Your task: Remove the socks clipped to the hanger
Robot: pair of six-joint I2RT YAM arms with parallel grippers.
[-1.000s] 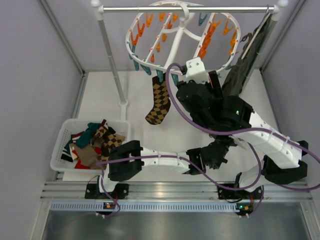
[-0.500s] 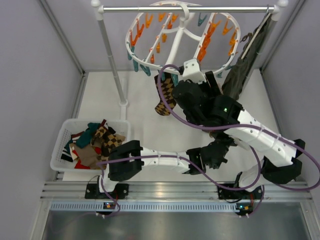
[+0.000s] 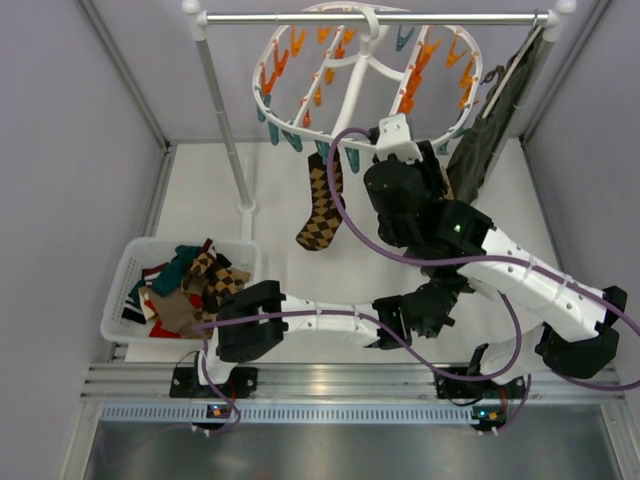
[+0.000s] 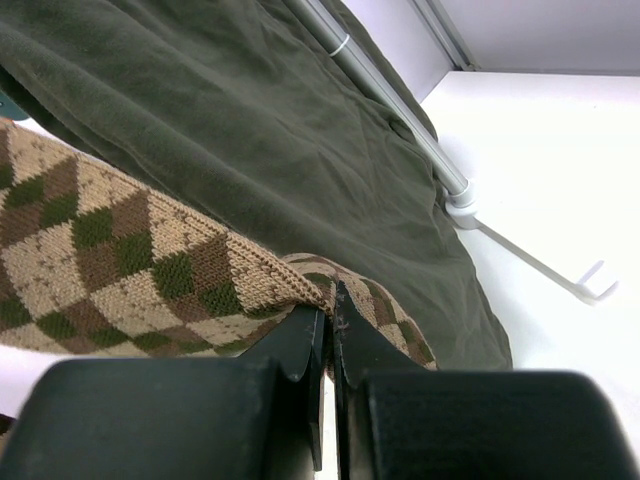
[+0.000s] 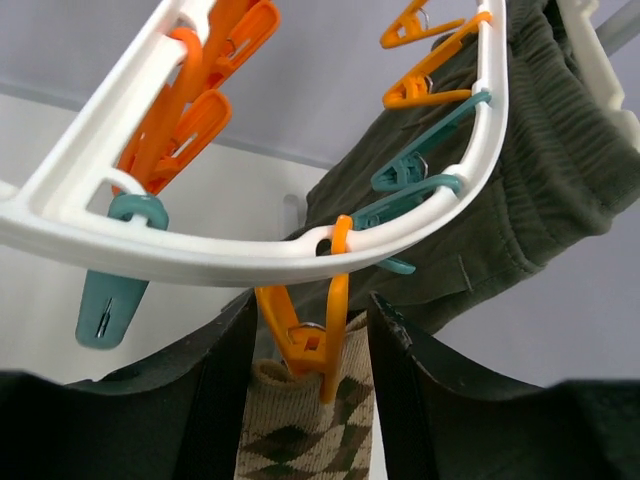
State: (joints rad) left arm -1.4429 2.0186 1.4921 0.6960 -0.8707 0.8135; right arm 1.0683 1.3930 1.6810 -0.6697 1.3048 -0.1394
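The white oval hanger (image 3: pixel 345 90) hangs from the rail with orange and teal clips. One brown argyle sock (image 3: pixel 322 205) hangs from a clip at its near left rim. My right gripper (image 3: pixel 392 135) is raised to the near rim. In the right wrist view it (image 5: pixel 312 305) is open, its jaws on either side of an orange clip (image 5: pixel 310 335) that grips the cuff of a second argyle sock (image 5: pixel 300 440). My left gripper (image 4: pixel 331 300) is shut on the lower end of an argyle sock (image 4: pixel 120 260). In the top view it (image 3: pixel 440 298) lies under the right arm.
A white basket (image 3: pixel 125 285) at the left holds several socks (image 3: pixel 190 285). A long olive garment (image 3: pixel 490 130) hangs at the right of the rail (image 3: pixel 370 17), just behind the held sock (image 4: pixel 250 120). The stand's post (image 3: pixel 225 120) rises at the left.
The right arm swung left against the free-hanging argyle sock and lifted it, then moved back right; that sock hangs straight again. The left arm has not moved.
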